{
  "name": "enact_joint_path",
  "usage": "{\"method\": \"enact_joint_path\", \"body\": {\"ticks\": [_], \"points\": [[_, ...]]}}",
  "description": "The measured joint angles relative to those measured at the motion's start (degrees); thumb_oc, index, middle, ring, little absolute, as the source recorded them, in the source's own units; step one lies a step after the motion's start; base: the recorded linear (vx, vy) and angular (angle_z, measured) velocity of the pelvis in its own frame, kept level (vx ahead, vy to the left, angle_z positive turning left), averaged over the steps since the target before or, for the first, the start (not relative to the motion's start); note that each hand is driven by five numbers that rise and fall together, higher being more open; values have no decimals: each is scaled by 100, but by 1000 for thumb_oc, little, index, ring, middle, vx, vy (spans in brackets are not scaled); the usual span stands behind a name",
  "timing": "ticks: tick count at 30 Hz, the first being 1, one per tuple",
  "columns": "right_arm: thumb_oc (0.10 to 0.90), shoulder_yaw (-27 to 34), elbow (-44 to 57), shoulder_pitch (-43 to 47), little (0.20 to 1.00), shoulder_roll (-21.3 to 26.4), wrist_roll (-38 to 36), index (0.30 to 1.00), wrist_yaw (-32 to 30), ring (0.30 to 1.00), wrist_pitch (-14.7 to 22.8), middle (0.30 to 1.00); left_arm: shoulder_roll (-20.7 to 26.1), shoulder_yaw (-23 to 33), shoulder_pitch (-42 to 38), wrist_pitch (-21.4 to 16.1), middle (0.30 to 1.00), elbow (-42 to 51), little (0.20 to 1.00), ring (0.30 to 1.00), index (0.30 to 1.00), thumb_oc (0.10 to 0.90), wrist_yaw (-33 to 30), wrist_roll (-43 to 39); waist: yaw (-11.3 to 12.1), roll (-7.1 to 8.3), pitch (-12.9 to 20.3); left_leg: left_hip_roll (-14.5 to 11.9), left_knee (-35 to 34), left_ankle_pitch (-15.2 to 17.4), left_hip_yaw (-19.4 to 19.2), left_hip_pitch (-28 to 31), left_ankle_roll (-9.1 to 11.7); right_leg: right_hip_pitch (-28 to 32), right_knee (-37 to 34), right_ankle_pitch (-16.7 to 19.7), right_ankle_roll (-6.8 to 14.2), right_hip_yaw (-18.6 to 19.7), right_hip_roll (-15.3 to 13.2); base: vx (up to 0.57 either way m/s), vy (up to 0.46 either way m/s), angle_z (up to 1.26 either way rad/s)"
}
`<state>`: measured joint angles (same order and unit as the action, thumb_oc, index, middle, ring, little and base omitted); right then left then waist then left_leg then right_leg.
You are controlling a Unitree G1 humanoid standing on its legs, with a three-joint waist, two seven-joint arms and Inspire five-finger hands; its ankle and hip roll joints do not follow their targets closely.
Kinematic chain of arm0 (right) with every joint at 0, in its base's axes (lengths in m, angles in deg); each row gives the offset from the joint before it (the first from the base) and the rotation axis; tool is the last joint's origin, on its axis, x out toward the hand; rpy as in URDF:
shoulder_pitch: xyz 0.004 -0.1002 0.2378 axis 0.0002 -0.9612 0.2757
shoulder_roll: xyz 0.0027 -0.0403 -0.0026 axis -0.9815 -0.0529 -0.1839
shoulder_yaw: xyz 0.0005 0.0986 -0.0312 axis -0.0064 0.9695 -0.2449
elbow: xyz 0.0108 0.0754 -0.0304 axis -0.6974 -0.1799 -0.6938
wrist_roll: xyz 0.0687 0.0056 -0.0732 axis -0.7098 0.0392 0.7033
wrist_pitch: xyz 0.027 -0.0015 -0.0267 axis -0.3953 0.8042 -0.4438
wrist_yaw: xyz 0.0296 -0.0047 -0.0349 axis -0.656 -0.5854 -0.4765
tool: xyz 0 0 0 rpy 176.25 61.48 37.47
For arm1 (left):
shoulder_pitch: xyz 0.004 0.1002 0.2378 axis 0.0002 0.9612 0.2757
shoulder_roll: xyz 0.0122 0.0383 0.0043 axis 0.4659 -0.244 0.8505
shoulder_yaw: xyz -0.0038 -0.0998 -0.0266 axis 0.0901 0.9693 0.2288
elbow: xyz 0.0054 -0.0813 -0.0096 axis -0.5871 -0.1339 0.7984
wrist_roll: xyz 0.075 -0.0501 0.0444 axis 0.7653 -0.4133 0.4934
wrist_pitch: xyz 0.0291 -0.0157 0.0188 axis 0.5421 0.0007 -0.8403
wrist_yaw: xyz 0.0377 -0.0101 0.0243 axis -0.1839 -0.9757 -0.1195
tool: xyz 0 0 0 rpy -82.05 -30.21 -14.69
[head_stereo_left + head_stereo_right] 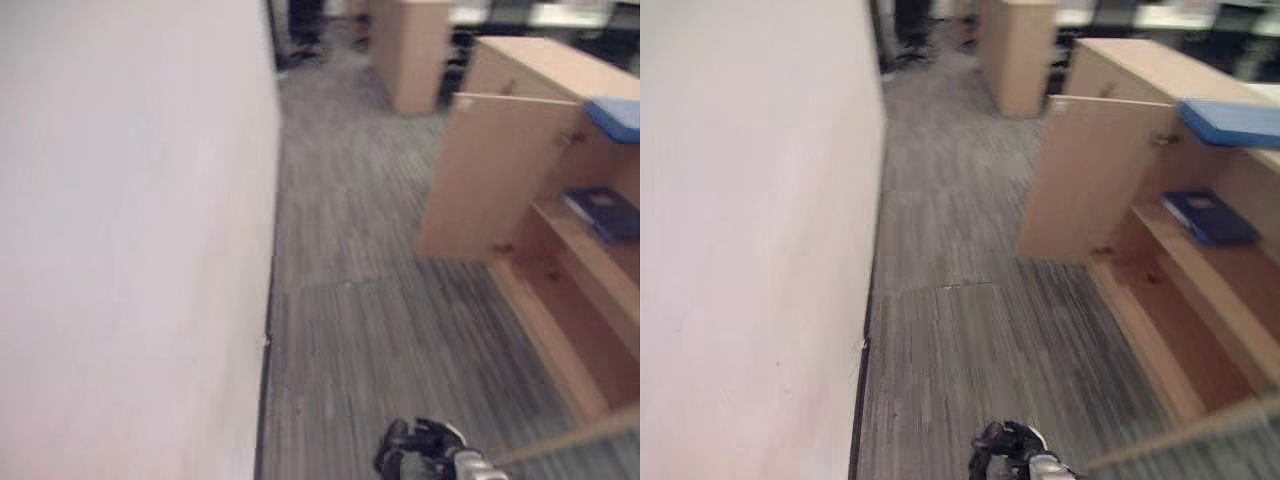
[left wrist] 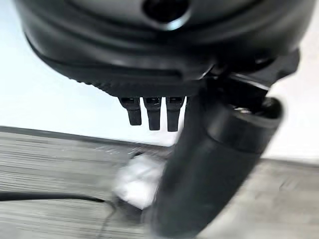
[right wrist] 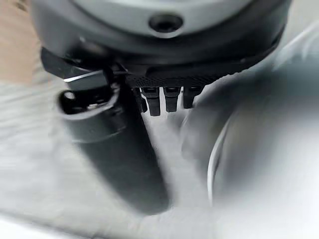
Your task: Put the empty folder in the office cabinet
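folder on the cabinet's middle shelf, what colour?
Dark blue folder, lying flat on the shelf of the open cabinet. Right eye view shows it best.

An open wooden cabinet (door swung wide) holds a dark-blue folder on its shelf.

A pale, plain wall fills the robot's left side, meeting the floor along a dark baseboard line. Grey striped carpet runs forward as a corridor, with a seam crossing it. At the far end of the corridor stands a light wooden cupboard unit, closed and upright. Beside the wall's far corner, a dark office chair stands on the carpet. Beyond it lie blurred pale desks, too indistinct to detail.
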<state>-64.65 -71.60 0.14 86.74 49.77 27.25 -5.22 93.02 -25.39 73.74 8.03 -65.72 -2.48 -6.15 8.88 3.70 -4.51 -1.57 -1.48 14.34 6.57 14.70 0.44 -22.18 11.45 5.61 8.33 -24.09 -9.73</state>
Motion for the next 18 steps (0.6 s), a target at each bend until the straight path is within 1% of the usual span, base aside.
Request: {"method": "enact_joint_path", "body": {"ticks": [1, 2, 3, 4, 5, 6, 7, 8, 9, 10, 11, 12, 13, 14, 15, 16, 17, 18], "points": [[800, -1, -73, -13, 900, 108, -1, 900, -26, 900, 8, 900, -39, 186, -52, 4, 900, -45, 900, 900, 900, 800, -13, -84, -51, -91, -18, 207, 44, -2, -67, -81, -19, 167, -391, -173, 49, -130, 377, 308, -105, -13], [800, 4, -137, 42, 900, 168, -2, 900, -28, 900, 24, 900, -87, 338, -84, -2, 900, -44, 900, 900, 900, 800, -13, -97, 17, -203, -3, 228, -56, -41, -145, -147, -100, 187, -372, -540, 253, -574, 472, 195, -67, -32], [800, 100, -188, 37, 900, 265, -3, 900, -41, 900, 12, 900, -116, 409, -110, -9, 900, 67, 900, 900, 900, 800, -19, -151, 163, -414, -6, -57, -115, -115, -176, -116, -326, 17, 463, -800, -396, -807, 469, 140, -55, 6], [800, 224, -163, -191, 900, 246, -52, 900, -41, 900, -75, 900, 82, 331, -110, -15, 900, 255, 900, 900, 900, 800, -37, -318, -29, -53, -58, 8, 7, -58, -48, -63, -184, 90, 1315, -1223, -726, -558, -177, 200, -68, -19], [800, 250, -164, -237, 900, 256, -50, 900, -56, 900, -91, 900, 72, 313, -142, 7, 900, 192, 900, 900, 900, 800, -34, -323, 92, -34, -55, -123, 63, -21, -130, 41, -105, 151, 1274, -1205, -1080, -555, 65, 248, -72, 3], [800, 205, -134, -252, 900, 269, -51, 900, -77, 900, -105, 900, 45, 298, -211, 40, 900, 131, 900, 900, 900, 800, -34, -323, 34, -84, -65, -286, 200, 49, -108, -3, 57, 317, 1061, -1198, -1084, -586, 246, 139, -19, -40], [800, 101, 40, -372, 900, 312, -52, 900, -87, 900, -102, 900, -14, 180, -397, 80, 900, 89, 900, 900, 900, 800, -35, -322, -70, -98, -60, -334, 460, 53, 41, -222, 209, 504, 648, -1126, -1001, -621, 507, 102, -3, -11], [800, 75, 87, -355, 900, 364, -54, 900, -93, 900, -99, 900, -56, 176, -467, 80, 900, 142, 900, 900, 900, 800, -35, -323, -94, -96, -58, -287, 568, 57, 45, -389, 219, 520, 537, -1089, -1005, -638, 563, 80, -4, -11], [800, 56, 173, -379, 900, 403, -54, 900, -103, 900, -98, 900, -108, 173, -561, 47, 900, 248, 900, 900, 900, 800, -36, -322, -138, -124, -68, -218, 689, 74, 49, -582, 243, 531, 407, -1041, -1078, -647, 638, 62, -9, -9], [800, 45, 230, -408, 900, 424, -55, 900, -107, 900, -101, 900, -127, 117, -711, 35, 900, 314, 900, 900, 900, 800, -35, -323, -190, -174, -99, -198, 787, 106, 31, -739, 288, 567, 283, -1019, -1094, -701, 706, 46, -15, 4], [800, -2, 241, -416, 900, 422, -55, 900, -110, 900, -101, 900, -109, -6, -840, 17, 900, 361, 900, 900, 900, 800, -36, -321, -281, -207, -130, -147, 845, 117, 10, -860, 299, 599, 170, -1015, -1067, -786, 730, 20, -11, 14], [800, -66, 234, -425, 900, 419, -56, 900, -110, 900, -111, 900, -100, -107, -965, -52, 900, 444, 900, 900, 900, 800, -37, -314, -309, -227, -155, -70, 840, 93, 8, -953, 262, 595, 102, -1138, -866, -871, 740, 29, -19, 10], [800, -87, 229, -408, 900, 430, -57, 900, -115, 900, -123, 900, -136, -146, -1048, -112, 900, 495, 900, 900, 900, 800, -34, -310, -278, -431, -187, -176, 787, 0, 56, -1013, 164, 559, 326, -1384, -641, -1096, 715, 40, -28, 14], [800, 2, 247, -398, 900, 458, -188, 900, -158, 900, -115, 900, -102, -171, -1144, -201, 900, 673, 900, 900, 900, 800, -74, -311, -387, -397, -256, -167, 678, 73, 60, -981, 266, 214, 1437, -1714, -1160, -680, 76, 46, -38, 3], [800, -1, 271, -388, 900, 494, -178, 900, -158, 900, -114, 900, -44, -271, -1145, -203, 900, 677, 900, 900, 900, 800, -95, -308, -379, -361, -296, -138, 638, 86, 59, -903, 328, 319, 1302, -1540, -1214, -808, -1, 30, -37, 8], [800, -59, 305, -330, 900, 532, -174, 900, -181, 900, -105, 900, -60, -264, -1156, -169, 900, 627, 900, 900, 900, 800, -109, -302, -427, -467, -320, -248, 675, 96, 59, -915, 365, 441, 1041, -1468, -1113, -860, 172, 25, -32, -3], [800, -84, 293, -336, 900, 555, -172, 900, -170, 900, -101, 900, -74, -269, -1188, -152, 900, 553, 900, 900, 900, 800, -109, -303, -449, -501, -323, -313, 666, 94, 85, -950, 362, 518, 846, -1385, -1085, -913, 281, 26, -28, -5], [800, -110, 285, -337, 900, 514, -170, 900, -153, 900, -113, 900, -90, -257, -1188, -151, 900, 447, 900, 900, 900, 800, -128, -298, -416, -572, -299, -349, 547, 1, 95, -945, 334, 569, 639, -1264, -1248, -927, 443, 32, -21, -9]]}}
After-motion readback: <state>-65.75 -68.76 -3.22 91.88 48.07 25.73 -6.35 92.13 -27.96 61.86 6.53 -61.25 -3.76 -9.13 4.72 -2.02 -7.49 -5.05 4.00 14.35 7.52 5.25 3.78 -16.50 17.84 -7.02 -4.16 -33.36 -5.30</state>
